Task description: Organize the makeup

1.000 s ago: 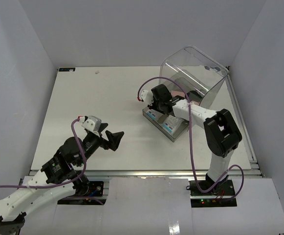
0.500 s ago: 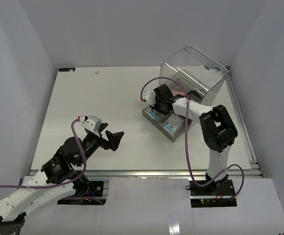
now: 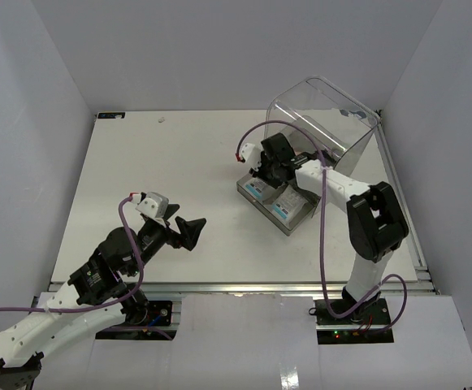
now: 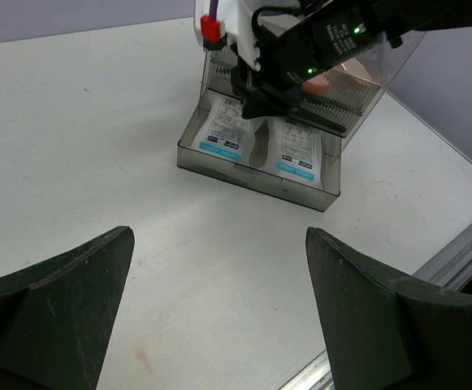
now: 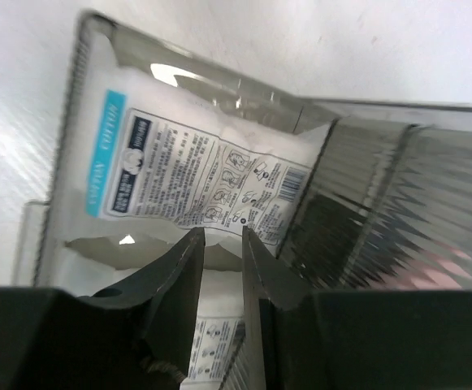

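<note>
Drawer (image 4: 256,177) of smoky clear plastic, standing out from a curved transparent box (image 3: 333,110) at upper right of the overhead view. Two flat white printed packets (image 4: 225,130) with teal edges lie inside, one per compartment. Right gripper (image 5: 219,237) hangs over them, black jaws a sliver apart; whether they pinch anything cannot be told. Left gripper (image 4: 219,301), lower left, jaws spread wide and empty above the matte white table (image 3: 162,171)

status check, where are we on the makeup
Left gripper open, empty, above the table. Right gripper over the open drawer, jaws narrowly apart, nothing seen between. Two white packets lie side by side in drawer. Nothing blocking.
</note>
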